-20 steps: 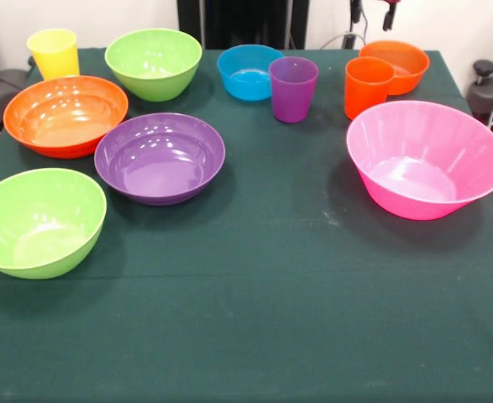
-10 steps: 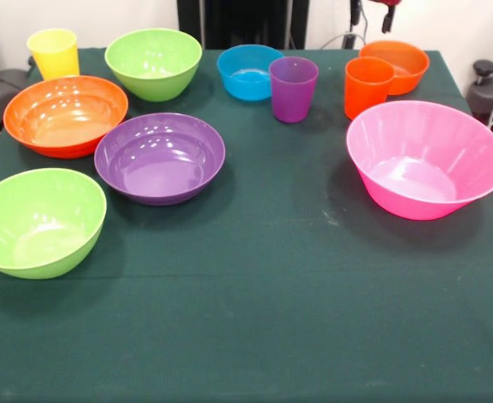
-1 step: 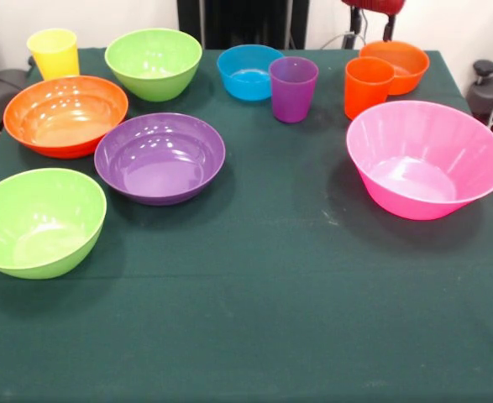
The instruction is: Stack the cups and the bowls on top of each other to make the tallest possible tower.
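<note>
— Gripper point(image 3: 374, 27)?
— Up at the top edge, above the small orange bowl point(image 3: 400, 60); fingers apart, holding nothing.
— Cups and bowls?
— All on the green table point(image 3: 271, 294). Orange cup point(image 3: 368, 86) touching that bowl, behind the pink bowl point(image 3: 425, 157).

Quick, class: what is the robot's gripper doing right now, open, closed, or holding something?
Gripper: open, holding nothing, above the small orange bowl at the table's far edge.
</note>
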Robot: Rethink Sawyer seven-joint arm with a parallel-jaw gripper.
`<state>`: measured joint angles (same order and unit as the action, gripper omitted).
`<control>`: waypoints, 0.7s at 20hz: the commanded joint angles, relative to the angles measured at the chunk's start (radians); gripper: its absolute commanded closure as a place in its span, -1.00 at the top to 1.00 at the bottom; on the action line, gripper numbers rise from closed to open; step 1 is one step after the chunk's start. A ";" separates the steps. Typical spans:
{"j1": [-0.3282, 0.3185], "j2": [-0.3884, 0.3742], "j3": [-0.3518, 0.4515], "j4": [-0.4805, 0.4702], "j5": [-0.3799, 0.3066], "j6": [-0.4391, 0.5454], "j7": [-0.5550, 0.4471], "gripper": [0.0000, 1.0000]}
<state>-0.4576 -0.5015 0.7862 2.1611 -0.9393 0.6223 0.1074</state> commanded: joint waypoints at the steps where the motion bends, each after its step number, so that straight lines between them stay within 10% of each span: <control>1: 0.040 0.055 -0.069 -0.109 -0.112 -0.064 0.125 1.00; 14: 0.066 0.085 -0.095 -0.117 -0.130 -0.104 0.139 1.00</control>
<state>-0.4175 -0.4532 0.7412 2.1490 -0.9791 0.5803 0.1074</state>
